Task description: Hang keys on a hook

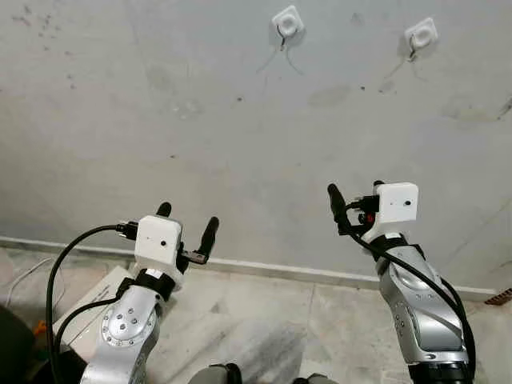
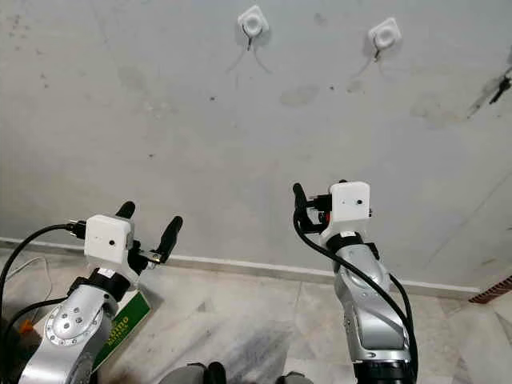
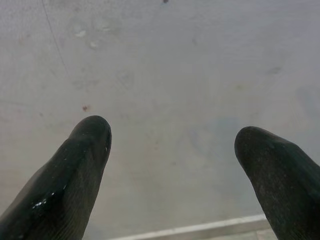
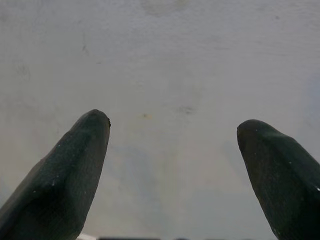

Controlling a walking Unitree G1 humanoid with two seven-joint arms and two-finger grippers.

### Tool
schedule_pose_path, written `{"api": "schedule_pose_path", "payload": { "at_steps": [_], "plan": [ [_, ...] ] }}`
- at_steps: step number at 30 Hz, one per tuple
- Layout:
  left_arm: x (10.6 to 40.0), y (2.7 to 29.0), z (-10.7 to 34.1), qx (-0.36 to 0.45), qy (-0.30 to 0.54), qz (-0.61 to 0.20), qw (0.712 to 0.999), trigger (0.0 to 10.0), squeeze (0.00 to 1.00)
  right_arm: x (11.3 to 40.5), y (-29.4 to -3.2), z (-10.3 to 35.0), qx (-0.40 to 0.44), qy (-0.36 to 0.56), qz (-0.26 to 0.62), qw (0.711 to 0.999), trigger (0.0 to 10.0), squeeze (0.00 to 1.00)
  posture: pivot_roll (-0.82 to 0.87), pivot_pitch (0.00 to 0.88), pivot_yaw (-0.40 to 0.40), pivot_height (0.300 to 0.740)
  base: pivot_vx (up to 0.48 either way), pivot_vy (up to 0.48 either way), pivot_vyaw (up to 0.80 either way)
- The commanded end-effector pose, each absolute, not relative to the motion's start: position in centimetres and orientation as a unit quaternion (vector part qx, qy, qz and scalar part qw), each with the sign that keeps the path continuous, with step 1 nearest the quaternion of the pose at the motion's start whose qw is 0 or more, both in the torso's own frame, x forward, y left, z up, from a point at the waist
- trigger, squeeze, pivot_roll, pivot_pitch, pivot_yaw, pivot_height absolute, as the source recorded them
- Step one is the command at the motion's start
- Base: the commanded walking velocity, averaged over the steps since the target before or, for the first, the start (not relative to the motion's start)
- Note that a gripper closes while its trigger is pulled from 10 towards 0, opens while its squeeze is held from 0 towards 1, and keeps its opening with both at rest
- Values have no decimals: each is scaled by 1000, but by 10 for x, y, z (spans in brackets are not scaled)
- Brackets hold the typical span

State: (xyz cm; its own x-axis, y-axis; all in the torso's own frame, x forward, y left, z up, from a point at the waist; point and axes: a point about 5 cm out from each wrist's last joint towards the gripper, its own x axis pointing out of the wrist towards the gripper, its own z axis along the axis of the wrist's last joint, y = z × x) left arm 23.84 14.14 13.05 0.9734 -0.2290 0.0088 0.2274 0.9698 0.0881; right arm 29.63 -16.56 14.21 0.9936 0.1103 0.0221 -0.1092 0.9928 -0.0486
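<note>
Down in the far left corner there's a box (image 2: pixel 120 332) with green print sitting on the marble floor (image 1: pixel 272 312), partly tucked behind the left arm, with black cables (image 1: pixel 60 264) looping off that arm's wrist. The left gripper (image 1: pixel 186 224) is held up low in front of the grey wall (image 1: pixel 200 120), just above the white skirting (image 1: pixel 272 268), fingers spread wide and holding nothing; its wrist view is just the two black fingertips (image 3: pixel 80 165) with bare wall between them. Up high on the wall are two white stick-on hooks, the left hook (image 1: pixel 288 22) and the right hook (image 1: pixel 421 34), each with a little metal hook hanging down and faint scratch marks under it. Both sit well above the grippers. The right gripper (image 1: pixel 356 196) is raised a bit higher than the left one, more or less under the gap between the hooks, fingers parted and empty too. Keys: can't make out any in either gripper. A dark bit of something (image 2: pixel 500 84) pokes in at the right edge, too small to tell what.
</note>
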Motion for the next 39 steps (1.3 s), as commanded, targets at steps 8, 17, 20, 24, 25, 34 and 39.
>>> {"api": "schedule_pose_path", "payload": {
  "at_steps": [8, 17, 20, 24, 25, 34, 39],
  "plan": [
    [236, 146, 129, 48, 1, -121, 991, 10000, 0, 296, -168, 143, -22, -14, 50, 998, 10000, 0, 81, 76, 14, 740, -291, 0, 0],
    [236, 146, 128, 47, 4, -124, 991, 10000, 0, 297, -169, 144, -24, -13, 51, 998, 10000, 0, 76, 73, 8, 740, -292, 0, 0],
    [236, 145, 128, 46, 4, -125, 991, 10000, 0, 297, -170, 145, -24, -14, 51, 998, 10000, 0, 75, 73, 6, 740, -292, 0, 0],
    [236, 144, 127, 44, 5, -126, 991, 10000, 0, 298, -170, 145, -25, -14, 52, 998, 10000, 0, 74, 73, 3, 740, -292, 0, 0],
    [236, 144, 127, 44, 5, -126, 991, 10000, 0, 298, -170, 145, -25, -14, 53, 998, 10000, 0, 74, 73, 3, 740, -289, 0, 0],
    [236, 144, 127, 42, 5, -126, 991, 10000, 0, 298, -169, 146, -25, -14, 55, 998, 10000, 0, 74, 75, 1, 740, -86, 0, 0],
    [238, 144, 128, 40, 5, -123, 992, 10000, 0, 298, -168, 146, -23, -13, 56, 998, 10000, 0, 66, 83, 0, 740, 0, 0, 0]
  ]
}}
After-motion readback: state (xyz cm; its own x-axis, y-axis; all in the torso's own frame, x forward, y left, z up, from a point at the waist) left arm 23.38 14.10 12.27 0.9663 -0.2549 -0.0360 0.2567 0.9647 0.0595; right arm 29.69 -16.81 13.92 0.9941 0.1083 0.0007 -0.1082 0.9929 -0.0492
